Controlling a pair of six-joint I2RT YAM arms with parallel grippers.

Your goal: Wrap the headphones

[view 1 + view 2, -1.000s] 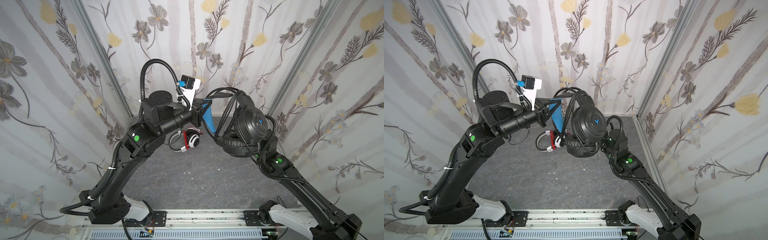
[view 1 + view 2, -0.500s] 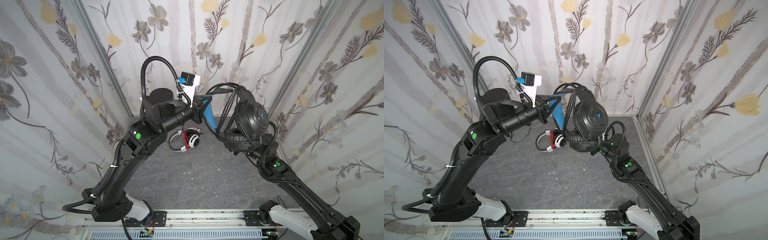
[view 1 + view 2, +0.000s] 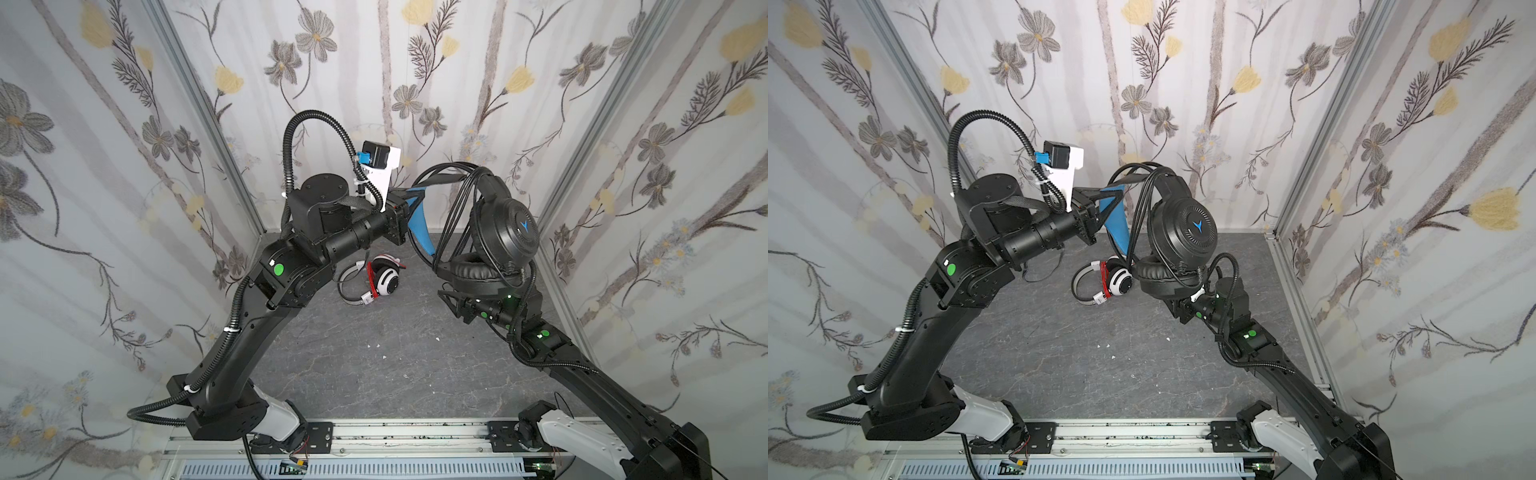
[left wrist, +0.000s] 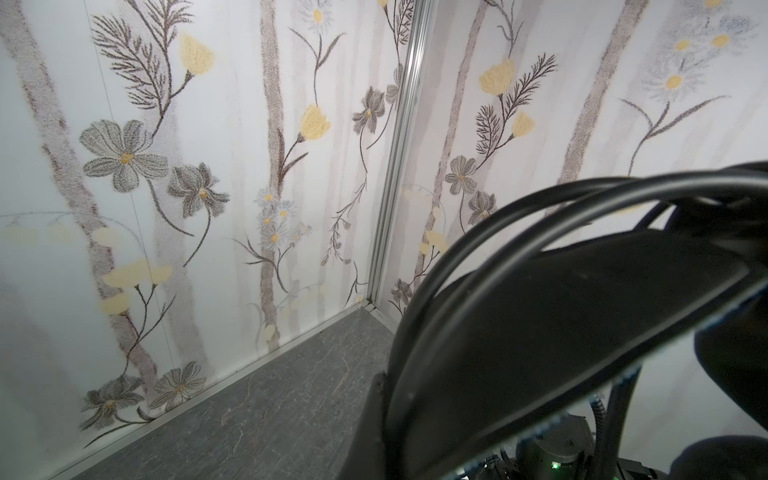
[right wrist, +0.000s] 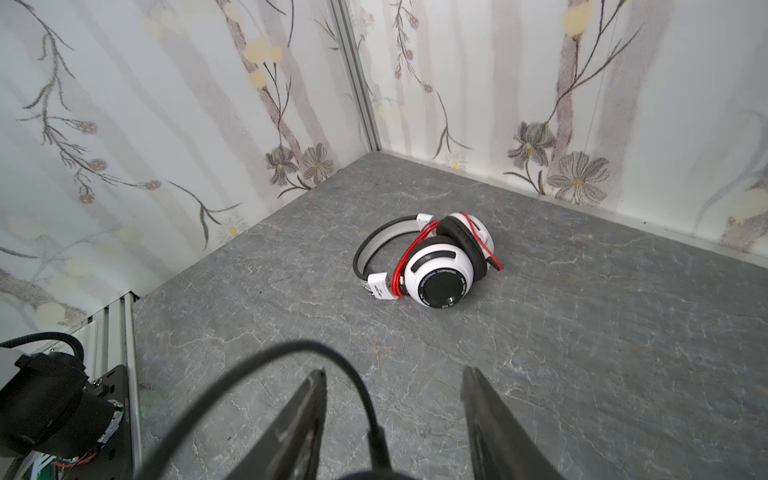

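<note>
The black headset is held raised above the table by the left gripper, whose jaws are pressed together on the headband. The 2 ear cups hang beyond and below those jaws. Several turns of the black cord are laid over the band just beyond the left jaws.

The right gripper is placed under the lower ear pad, with its jaws spread and nothing pinched. In the right wrist view, 1 loop of the cord is draped across 1 finger and runs down between the jaws. The white headset, with its red cord wound around it, lies on the table well beyond the right jaws.

3 failures are judged likely:

1. With the cord unpinched, no tension is kept on the turns, so they could slacken and slide off the band.
2. If the right arm is drawn away carelessly, the loop lying between its jaws could be snagged. The wrap would then be pulled undone, or the band dragged out of the left pinch.
3. The headset is hung from a single pinch on a thin band, so it could swing or twist. If it were dropped, it would probably land near the white headset.
</note>
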